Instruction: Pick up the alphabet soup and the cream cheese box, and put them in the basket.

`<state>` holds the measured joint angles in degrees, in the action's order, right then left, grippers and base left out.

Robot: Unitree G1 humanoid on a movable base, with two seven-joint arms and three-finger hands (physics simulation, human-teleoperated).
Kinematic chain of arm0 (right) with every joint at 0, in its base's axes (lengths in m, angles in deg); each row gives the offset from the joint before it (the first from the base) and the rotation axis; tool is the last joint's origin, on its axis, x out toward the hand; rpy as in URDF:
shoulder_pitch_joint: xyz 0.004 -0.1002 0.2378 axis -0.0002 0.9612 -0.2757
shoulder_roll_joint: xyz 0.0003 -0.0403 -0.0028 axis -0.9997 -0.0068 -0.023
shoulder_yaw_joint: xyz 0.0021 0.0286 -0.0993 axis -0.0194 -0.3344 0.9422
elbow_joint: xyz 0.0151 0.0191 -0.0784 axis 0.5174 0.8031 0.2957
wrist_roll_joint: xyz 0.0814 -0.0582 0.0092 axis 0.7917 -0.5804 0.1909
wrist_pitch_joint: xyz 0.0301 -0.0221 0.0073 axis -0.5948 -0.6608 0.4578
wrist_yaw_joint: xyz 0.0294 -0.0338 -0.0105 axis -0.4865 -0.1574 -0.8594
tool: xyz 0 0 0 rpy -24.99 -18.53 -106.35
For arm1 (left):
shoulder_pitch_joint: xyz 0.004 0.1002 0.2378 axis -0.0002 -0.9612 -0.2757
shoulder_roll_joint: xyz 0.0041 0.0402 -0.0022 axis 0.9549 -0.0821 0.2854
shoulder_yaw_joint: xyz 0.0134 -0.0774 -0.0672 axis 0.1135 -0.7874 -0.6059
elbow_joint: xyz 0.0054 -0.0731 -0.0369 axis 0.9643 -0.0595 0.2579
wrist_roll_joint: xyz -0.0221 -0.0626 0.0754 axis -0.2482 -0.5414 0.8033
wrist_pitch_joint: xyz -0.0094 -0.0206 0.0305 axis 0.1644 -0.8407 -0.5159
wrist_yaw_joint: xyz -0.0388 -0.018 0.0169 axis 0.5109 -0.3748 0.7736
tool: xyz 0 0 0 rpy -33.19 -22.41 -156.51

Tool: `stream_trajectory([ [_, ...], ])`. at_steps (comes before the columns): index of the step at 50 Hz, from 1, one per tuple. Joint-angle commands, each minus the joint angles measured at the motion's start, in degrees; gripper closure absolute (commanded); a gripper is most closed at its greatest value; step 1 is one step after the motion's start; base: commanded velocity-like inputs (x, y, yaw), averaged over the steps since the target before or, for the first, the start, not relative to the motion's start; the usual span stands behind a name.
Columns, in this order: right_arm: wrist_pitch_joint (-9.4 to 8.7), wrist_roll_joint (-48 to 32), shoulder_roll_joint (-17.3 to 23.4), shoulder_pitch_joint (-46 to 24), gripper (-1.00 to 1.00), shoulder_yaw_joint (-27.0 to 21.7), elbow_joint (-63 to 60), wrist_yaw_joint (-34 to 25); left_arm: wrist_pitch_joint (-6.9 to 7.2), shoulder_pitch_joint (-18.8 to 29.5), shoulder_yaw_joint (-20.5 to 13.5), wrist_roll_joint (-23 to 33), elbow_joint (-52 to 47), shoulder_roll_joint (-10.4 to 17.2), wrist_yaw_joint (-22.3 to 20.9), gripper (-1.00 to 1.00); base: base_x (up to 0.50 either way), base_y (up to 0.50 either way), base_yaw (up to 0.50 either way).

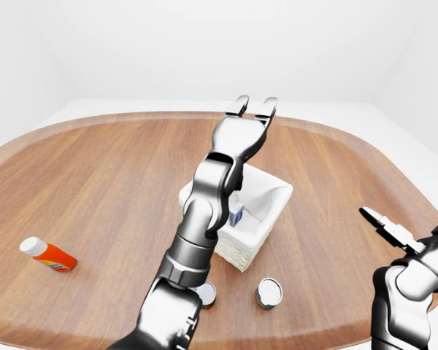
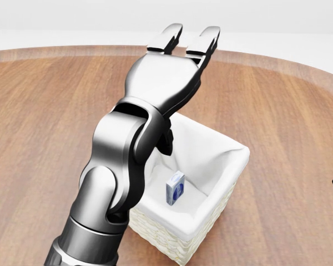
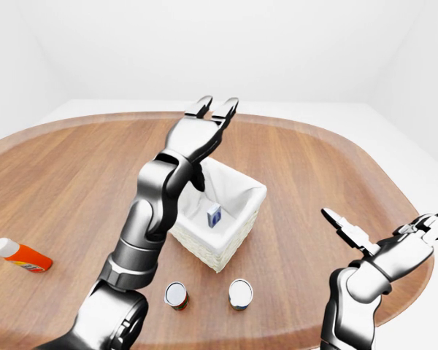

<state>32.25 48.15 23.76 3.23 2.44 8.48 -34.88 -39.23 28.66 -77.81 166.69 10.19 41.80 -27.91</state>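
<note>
The cream cheese box (image 2: 175, 188), small and blue and white, stands on edge inside the white woven basket (image 2: 237, 157), on its cloth lining. My left hand (image 2: 184, 41) is open above the basket's far side, its fingers stretched out and holding nothing. My right hand (image 3: 387, 233) is open at the right, well away from the basket. Two small cans (image 3: 176, 294) (image 3: 240, 292) stand on the table below the basket. Their labels are too small to tell which one is the alphabet soup.
An orange bottle with a white cap (image 1: 47, 255) lies at the table's left. The round wooden table (image 1: 95, 168) has a raised rim. My left forearm (image 2: 111, 183) covers the basket's left side in the head view.
</note>
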Motion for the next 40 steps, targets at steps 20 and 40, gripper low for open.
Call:
stream_trajectory([
  [20,0.00,-0.17,-0.09,0.06,-1.00,-0.09,-0.47,0.00,0.00,-5.58,-4.07,-6.82,-16.29,7.33,-0.83,-1.00,0.00,0.00,0.00],
  [40,0.00,-0.13,0.09,-0.15,-1.00,0.01,0.12,0.00,0.00,-9.92,-7.04,-9.55,-21.71,12.30,0.21,-1.00,0.00,0.00,0.00],
])
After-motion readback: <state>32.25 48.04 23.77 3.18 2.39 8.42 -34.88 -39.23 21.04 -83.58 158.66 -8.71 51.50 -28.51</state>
